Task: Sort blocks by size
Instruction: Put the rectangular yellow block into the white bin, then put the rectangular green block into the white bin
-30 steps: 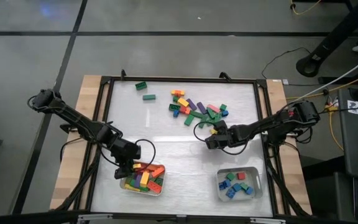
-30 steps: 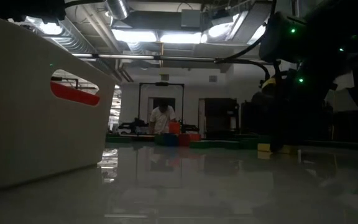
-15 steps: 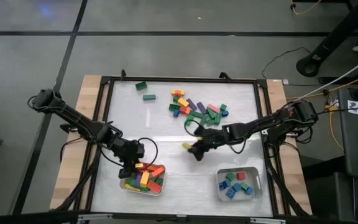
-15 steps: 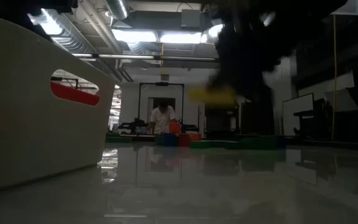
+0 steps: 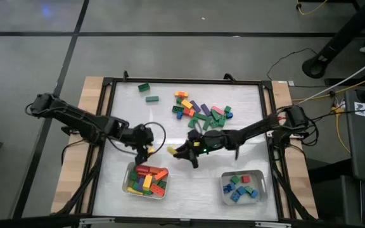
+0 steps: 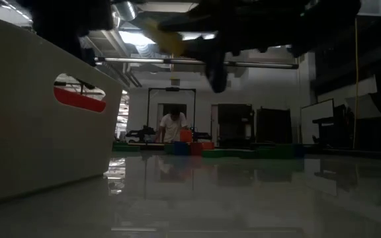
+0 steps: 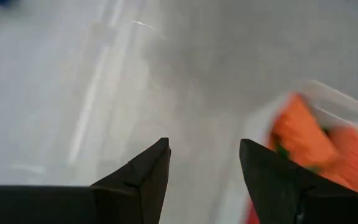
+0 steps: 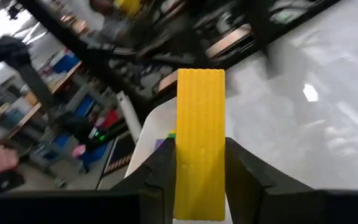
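Note:
My right gripper (image 5: 179, 152) is shut on a long yellow block (image 5: 171, 151) and holds it above the table's middle, just right of the left tray (image 5: 132, 170), which holds long blocks. In the low view the yellow block (image 6: 166, 36) shows high up. My left gripper (image 5: 149, 151) hangs open and holds nothing, over the table beside that tray's far edge. A pile of mixed blocks (image 5: 200, 113) lies on the table at the far middle. The right tray (image 5: 225, 193) holds small blocks. My right gripper pinches the yellow block by its two long sides (image 8: 180, 163) between its two fingers (image 8: 157, 171). The fingers lie along the block and come nearly level from the table's right. The block sticks out past the fingertips, lifted clear of the table.
Two green blocks (image 5: 147, 92) lie apart near the far left corner. A black frame (image 5: 106, 114) rims the white tabletop. In the low view the left tray's pale wall (image 6: 25, 132) fills the left, and a person (image 6: 172, 125) stands far off in the room.
My right gripper has lifted the yellow block off the table by the pile and carried it toward the table's left, tipping from pointing down to nearly level. My left gripper has moved from over the left tray toward the far edge, staying open.

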Action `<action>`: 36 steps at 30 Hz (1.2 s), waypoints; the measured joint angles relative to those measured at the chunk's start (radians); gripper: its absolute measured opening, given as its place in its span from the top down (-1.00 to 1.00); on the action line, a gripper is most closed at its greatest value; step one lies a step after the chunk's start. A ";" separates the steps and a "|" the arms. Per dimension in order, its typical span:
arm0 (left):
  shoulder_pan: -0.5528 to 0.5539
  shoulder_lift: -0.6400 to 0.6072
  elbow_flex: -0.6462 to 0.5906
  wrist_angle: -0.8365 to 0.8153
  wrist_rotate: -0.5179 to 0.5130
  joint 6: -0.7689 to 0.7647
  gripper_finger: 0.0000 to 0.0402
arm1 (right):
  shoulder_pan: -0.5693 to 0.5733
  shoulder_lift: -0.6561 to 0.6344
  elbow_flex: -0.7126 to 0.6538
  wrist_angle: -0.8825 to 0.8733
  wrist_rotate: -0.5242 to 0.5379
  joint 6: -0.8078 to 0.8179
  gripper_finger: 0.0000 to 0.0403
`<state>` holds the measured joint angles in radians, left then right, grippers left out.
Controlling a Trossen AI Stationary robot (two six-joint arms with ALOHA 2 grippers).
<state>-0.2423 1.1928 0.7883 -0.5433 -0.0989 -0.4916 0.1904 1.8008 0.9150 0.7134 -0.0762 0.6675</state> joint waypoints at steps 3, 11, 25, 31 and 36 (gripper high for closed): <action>0.083 -0.006 0.000 -0.026 -0.028 0.055 0.09 | 0.013 0.081 0.080 -0.004 -0.074 -0.050 0.51; 0.309 -0.011 0.000 -0.076 -0.066 0.157 0.09 | 0.056 0.240 0.332 -0.129 -0.186 -0.277 0.51; 0.586 0.002 0.000 -0.004 -0.185 0.418 0.09 | 0.054 0.332 0.474 -0.276 -0.120 -0.337 -0.05; 0.693 0.065 0.000 0.098 -0.165 0.562 0.09 | 0.043 0.324 0.473 -0.302 -0.127 -0.337 -0.13; 0.792 0.167 0.000 0.123 -0.080 0.662 0.09 | 0.006 0.280 0.473 -0.392 -0.265 -0.337 -0.13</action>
<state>0.5499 1.3595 0.7887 -0.4204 -0.1788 0.1702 0.1965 2.0806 1.3884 0.3214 -0.3412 0.3309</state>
